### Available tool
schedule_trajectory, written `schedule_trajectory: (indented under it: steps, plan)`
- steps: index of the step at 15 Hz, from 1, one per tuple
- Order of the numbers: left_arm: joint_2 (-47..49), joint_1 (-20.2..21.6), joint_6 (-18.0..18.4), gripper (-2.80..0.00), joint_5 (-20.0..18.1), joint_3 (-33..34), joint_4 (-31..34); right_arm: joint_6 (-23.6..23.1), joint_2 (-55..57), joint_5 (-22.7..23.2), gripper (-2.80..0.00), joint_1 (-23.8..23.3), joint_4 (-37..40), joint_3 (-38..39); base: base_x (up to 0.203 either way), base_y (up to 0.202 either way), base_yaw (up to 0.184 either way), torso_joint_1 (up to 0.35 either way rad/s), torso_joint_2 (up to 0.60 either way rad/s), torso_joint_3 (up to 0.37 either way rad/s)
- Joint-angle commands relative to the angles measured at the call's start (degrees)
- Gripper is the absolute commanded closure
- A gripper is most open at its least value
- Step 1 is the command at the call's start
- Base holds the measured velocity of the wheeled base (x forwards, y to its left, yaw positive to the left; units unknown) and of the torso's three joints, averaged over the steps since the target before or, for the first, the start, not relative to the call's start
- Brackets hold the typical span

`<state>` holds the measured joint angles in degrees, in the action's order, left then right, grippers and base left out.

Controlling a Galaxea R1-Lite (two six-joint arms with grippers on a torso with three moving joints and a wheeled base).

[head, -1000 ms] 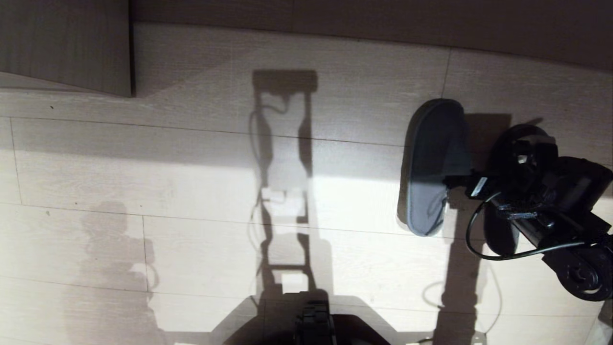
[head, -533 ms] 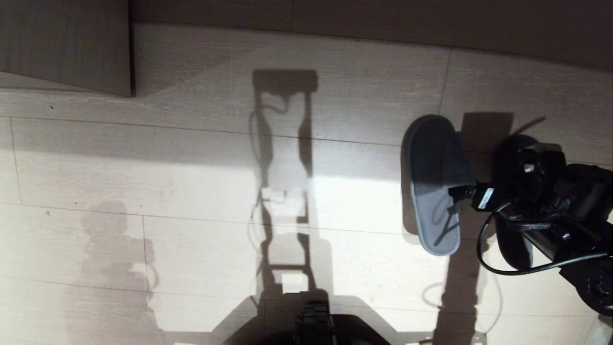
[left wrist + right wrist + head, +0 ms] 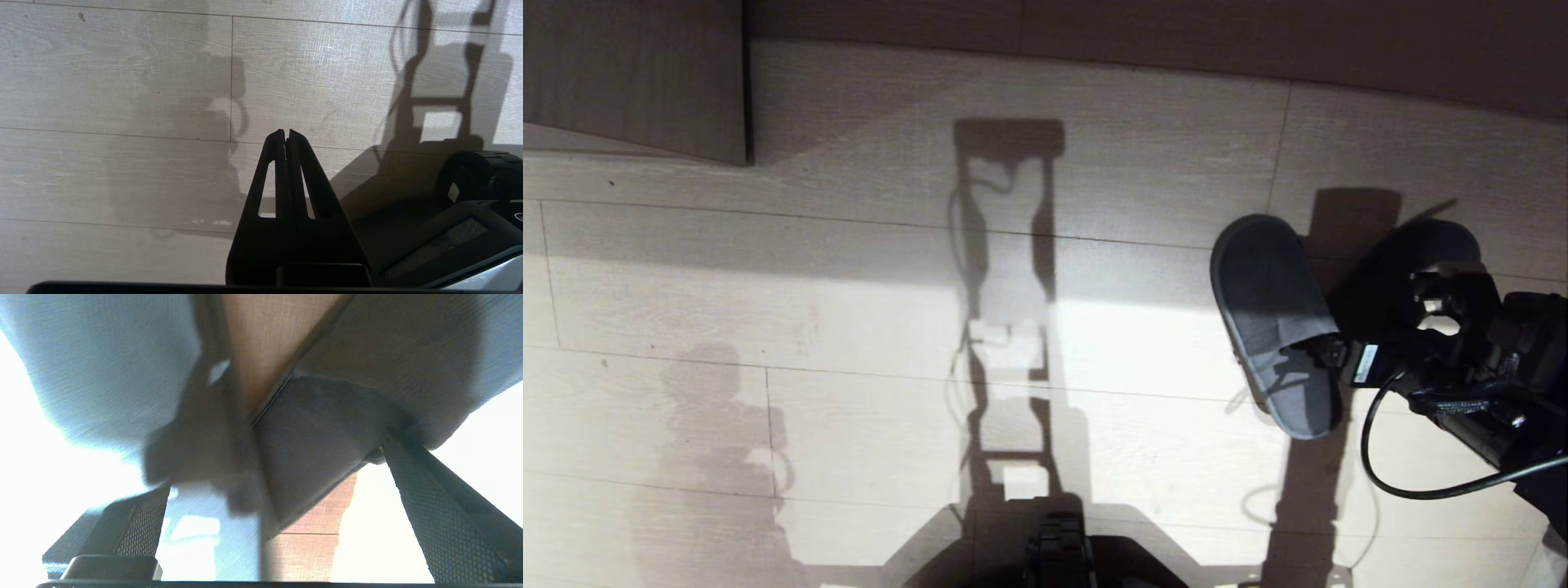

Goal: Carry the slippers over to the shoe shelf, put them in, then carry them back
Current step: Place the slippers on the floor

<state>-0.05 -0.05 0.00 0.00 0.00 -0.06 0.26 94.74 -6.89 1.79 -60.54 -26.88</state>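
Beside the near edge of the grey-brown wood-grain unit (image 3: 633,77), on the pale plank floor (image 3: 849,310), the slippers (image 3: 1278,327) lay well out from that unit: one showed plainly with its strap toward the unit, and its mate was mostly hidden under the right arm. The right gripper (image 3: 1327,351) sat low at the inner edge of the visible slipper, and in the right wrist view its mesh-faced fingers (image 3: 441,522) stood spread wide with dark slipper fabric between and just beyond them; whether the pads were touching the fabric could not be told. The left gripper (image 3: 286,136) hung idle over bare planks, its fingers pressed together and holding nothing. Judging from the slippers resting on open floor away from the unit's cubbies, the step in hand looked like either a release or the start of a pick-up, and which leg of the trip this was could not be settled. If a pick-up, the next move would call for closing both fingers across the paired inner edges so that both slippers lift together, without one sliding free. A small pale label (image 3: 1366,359) showed on the right gripper's body, its writing too small to read; no brand was legible on the slippers
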Motion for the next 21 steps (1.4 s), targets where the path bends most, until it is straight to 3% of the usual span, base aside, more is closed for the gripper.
schedule_trajectory:
  steps: [1,11,17,18,21]
  plan:
    - [0.0,0.0,0.0,0.0,0.0,0.0,0.0,-0.2,-1.7,0.0,-2.8,0.1,-0.1,1.1,0.0,0.0,0.0,0.0,0.0,0.0]
    - [0.0,0.0,0.0,0.0,0.0,0.0,0.0,-2.8,-14.5,3.0,-2.8,0.3,-0.3,13.0,0.0,0.0,0.0,0.0,0.0,0.0]
    - [0.0,0.0,0.0,0.0,0.0,0.0,0.0,4.0,-9.7,6.0,-2.8,-1.4,-0.5,3.8,0.0,0.0,0.0,0.0,0.0,0.0]
    - [0.0,0.0,0.0,0.0,0.0,0.0,0.0,4.1,-8.6,5.7,0.0,-2.3,-0.4,1.0,0.0,0.0,0.0,0.0,0.0,0.0]
    - [0.0,0.0,0.0,0.0,0.0,0.0,0.0,-0.3,-6.5,0.3,0.0,-8.6,1.2,-1.7,0.0,0.0,0.0,0.0,0.0,0.0]
